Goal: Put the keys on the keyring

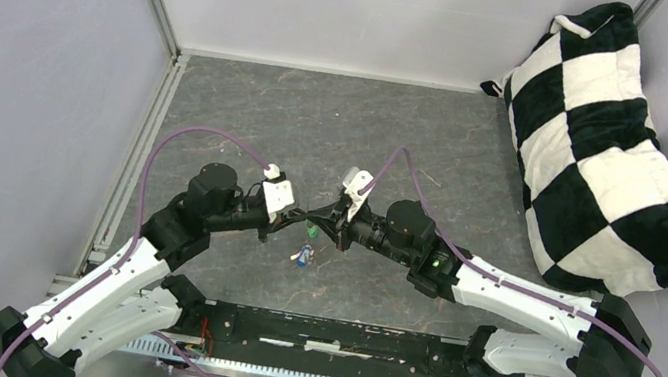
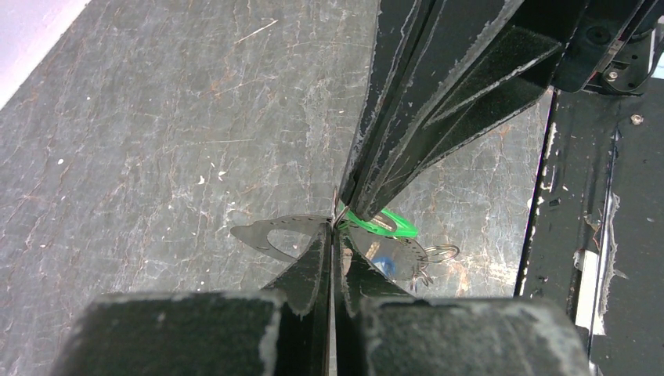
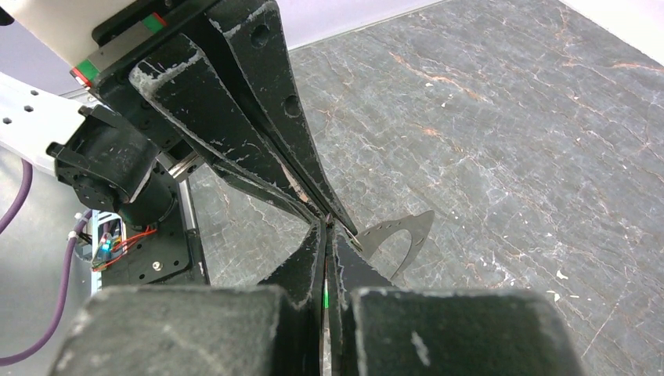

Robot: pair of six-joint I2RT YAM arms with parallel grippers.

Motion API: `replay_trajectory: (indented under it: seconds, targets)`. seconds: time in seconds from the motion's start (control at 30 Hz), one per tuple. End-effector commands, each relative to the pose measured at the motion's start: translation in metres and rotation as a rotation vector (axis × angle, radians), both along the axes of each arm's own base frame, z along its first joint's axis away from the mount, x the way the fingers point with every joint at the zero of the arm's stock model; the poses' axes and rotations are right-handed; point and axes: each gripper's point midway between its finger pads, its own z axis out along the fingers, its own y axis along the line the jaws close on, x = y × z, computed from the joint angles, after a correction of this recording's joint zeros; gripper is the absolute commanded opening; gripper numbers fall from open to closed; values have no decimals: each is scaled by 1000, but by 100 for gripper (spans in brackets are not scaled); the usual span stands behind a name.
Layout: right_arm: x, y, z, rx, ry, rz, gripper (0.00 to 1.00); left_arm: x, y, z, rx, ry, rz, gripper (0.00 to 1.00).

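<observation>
My two grippers meet tip to tip above the middle of the dark floor. The left gripper (image 1: 300,216) (image 2: 334,229) is shut, and a thin bit of the wire keyring (image 2: 338,213) shows pinched at its tips. The right gripper (image 1: 317,220) (image 3: 326,229) is shut on the same spot; its fingers (image 2: 423,94) reach in from the upper right. The green-headed key (image 1: 310,233) (image 2: 387,224) hangs just under the tips. The blue-headed key (image 1: 301,256) (image 2: 384,265) dangles lower, beside a small wire ring (image 2: 442,252). Most of the keyring is hidden by the fingers.
A black-and-white checkered cushion (image 1: 609,151) lies at the back right. A black rail (image 1: 337,336) runs along the near edge between the arm bases. Grey walls close the left side and the back. Thin silver fins (image 2: 274,235) (image 3: 399,231) stick out from the fingertips.
</observation>
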Motion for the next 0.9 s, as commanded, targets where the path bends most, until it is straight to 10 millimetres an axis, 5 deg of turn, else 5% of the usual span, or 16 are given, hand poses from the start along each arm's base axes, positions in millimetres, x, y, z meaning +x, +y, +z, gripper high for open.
replay_trajectory:
  seconds: [0.0, 0.87]
  targets:
    - [1, 3, 13, 49, -14, -12, 0, 6, -4, 36, -53, -124, -8, 2]
    - [17, -15, 11, 113, 66, -170, 0, -1, -4, 39, -67, -158, -37, 2]
